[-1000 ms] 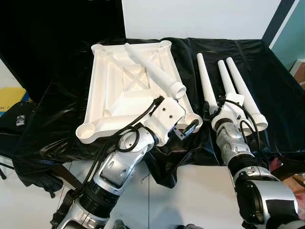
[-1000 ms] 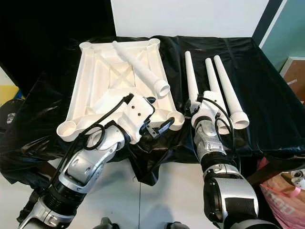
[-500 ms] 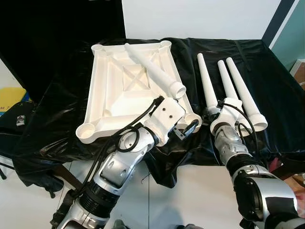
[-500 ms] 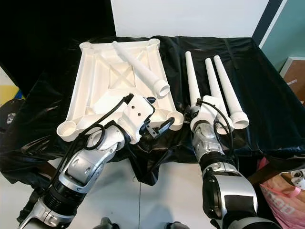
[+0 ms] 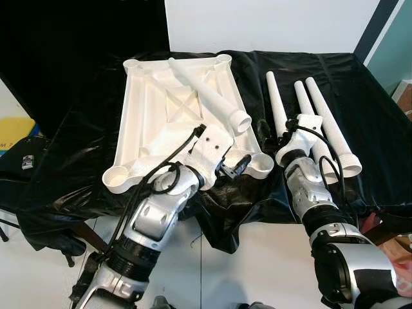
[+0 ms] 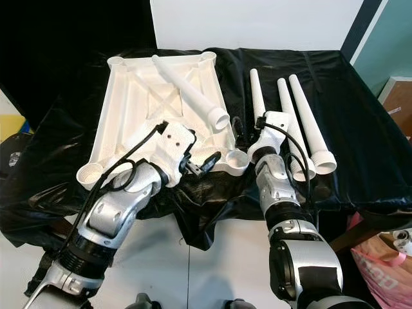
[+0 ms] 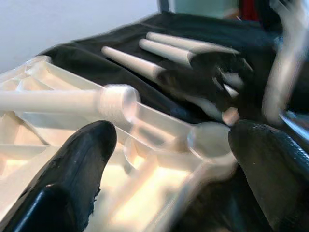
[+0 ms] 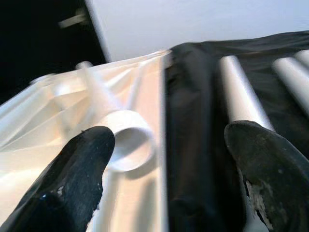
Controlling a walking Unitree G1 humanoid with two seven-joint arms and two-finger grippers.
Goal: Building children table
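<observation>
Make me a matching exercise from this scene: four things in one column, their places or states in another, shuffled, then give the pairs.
Things:
1. upturned white plastic tabletop
2. white plastic leg tube lying on the tabletop
3. three white plastic leg tubes side by side
4. left end effector

Places or states:
A. on the black cloth, right of the tabletop
B. lying slantwise across the ribbed underside
C. open, at the tabletop's near right corner socket
D. underside up on the black cloth

Pairs: 1-D, 2-B, 3-A, 4-C
</observation>
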